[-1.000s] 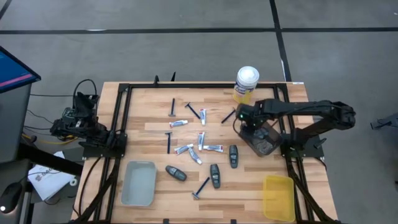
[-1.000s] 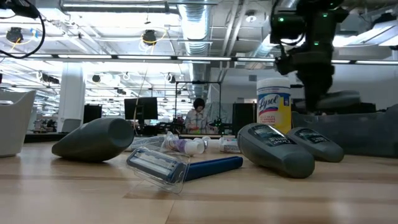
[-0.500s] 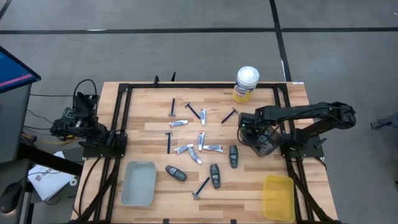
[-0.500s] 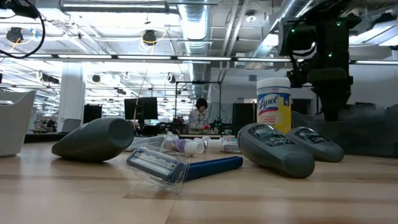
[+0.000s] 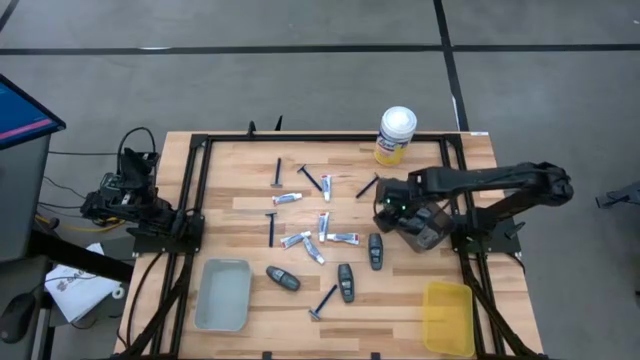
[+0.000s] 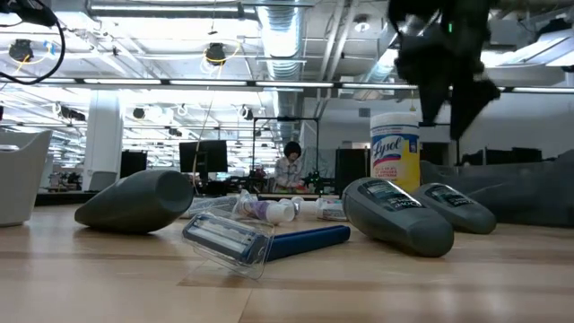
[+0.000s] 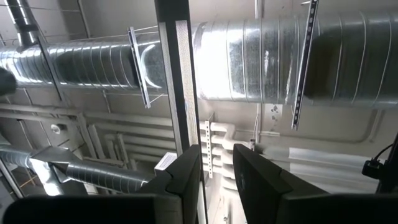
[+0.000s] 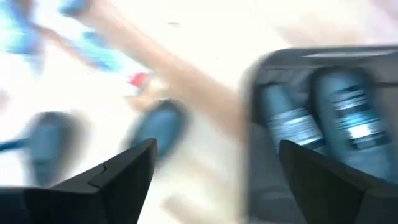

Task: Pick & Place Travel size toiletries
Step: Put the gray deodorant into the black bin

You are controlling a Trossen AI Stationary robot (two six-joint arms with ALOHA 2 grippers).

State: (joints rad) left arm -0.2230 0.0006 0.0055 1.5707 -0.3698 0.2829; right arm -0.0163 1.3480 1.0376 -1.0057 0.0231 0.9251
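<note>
Several travel size toiletries lie on the wooden table: dark-blue razors (image 5: pixel 270 228), white tubes (image 5: pixel 345 238) and dark grey oval containers (image 5: pixel 375 250). Two more containers (image 8: pixel 345 115) lie inside the dark tray (image 5: pixel 425 225). My right gripper (image 5: pixel 390 205) (image 8: pixel 214 168) hangs open and empty above the tray's left edge, clear of the table in the low view (image 6: pixel 448 108). One oval container (image 8: pixel 158 127) lies on the wood ahead of it. My left gripper (image 7: pixel 216 174) is parked off the table's left side (image 5: pixel 130 195), pointing at the ceiling, its fingers a narrow gap apart.
A tall yellow canister with a white lid (image 5: pixel 396 135) stands near the far edge, behind the dark tray. A grey tray (image 5: pixel 222 293) sits near the near-left corner and a yellow tray (image 5: pixel 447 317) near the near-right corner. A black frame (image 5: pixel 195 190) borders the table.
My right gripper dipped lower over the dark tray, then rose and swung toward the table's left, ending above the tray's left edge. The right wrist view is blurred by this motion. The toiletries on the table have kept their places.
</note>
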